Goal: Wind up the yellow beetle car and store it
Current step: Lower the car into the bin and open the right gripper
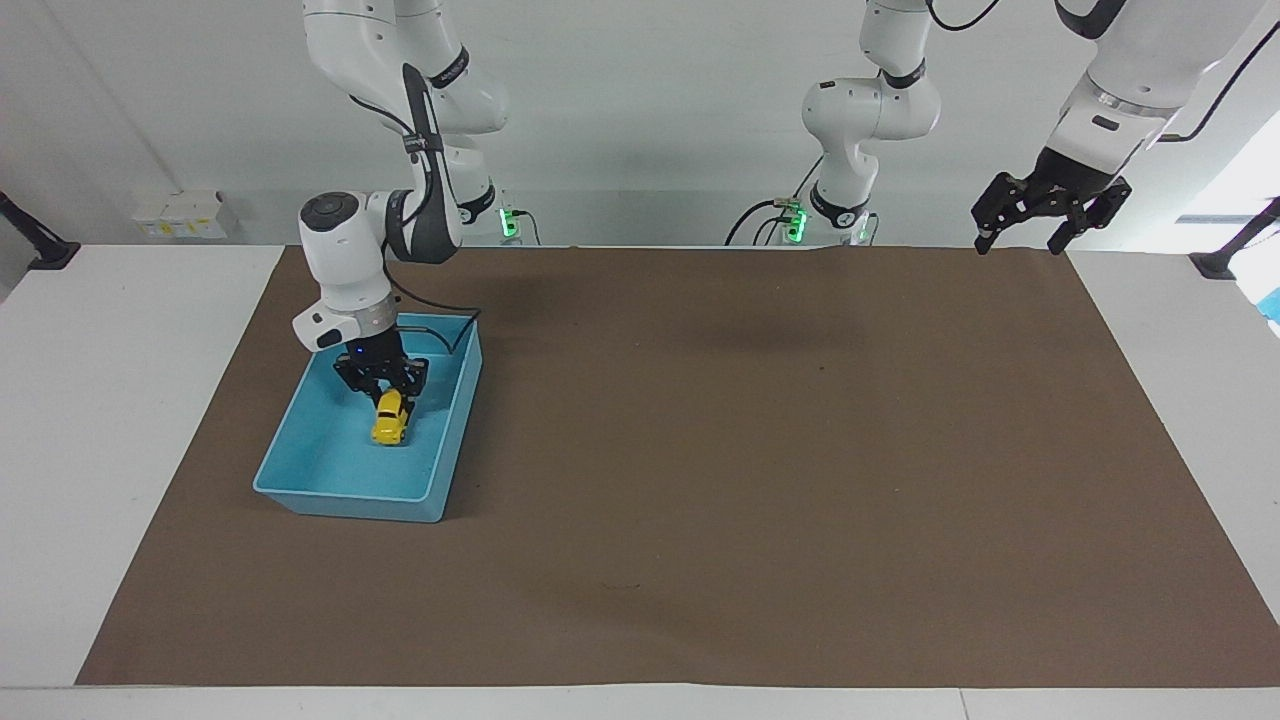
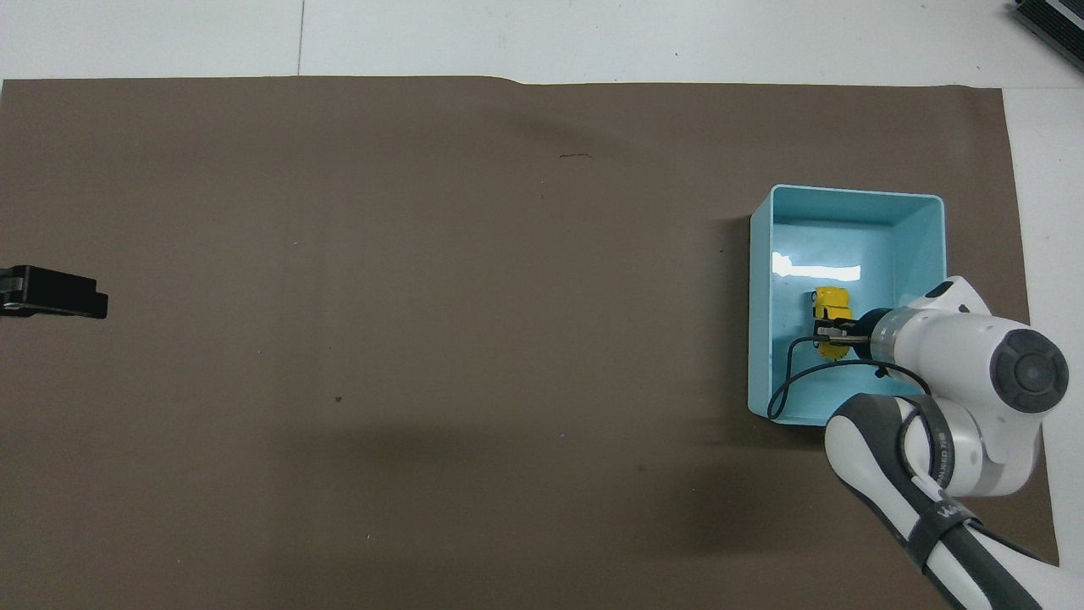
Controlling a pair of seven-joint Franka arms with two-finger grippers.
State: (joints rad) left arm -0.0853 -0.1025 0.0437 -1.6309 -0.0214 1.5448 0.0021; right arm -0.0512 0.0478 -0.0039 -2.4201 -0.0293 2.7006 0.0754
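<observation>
The yellow beetle car (image 1: 389, 426) (image 2: 831, 300) is low inside the blue tray (image 1: 340, 499) (image 2: 855, 197), at or just above its floor, at the right arm's end of the table. My right gripper (image 1: 387, 399) (image 2: 829, 329) reaches down into the tray and sits on the end of the car nearer to the robots, still against it. My left gripper (image 1: 1040, 226) (image 2: 52, 292) waits open and holds nothing, raised over the middle of the mat's edge at the left arm's end.
A brown mat (image 1: 760, 450) covers most of the white table (image 1: 110, 400). The right arm's black cable (image 2: 788, 385) loops over the tray's rim nearer to the robots. Small white boxes (image 1: 180, 214) stand near the wall.
</observation>
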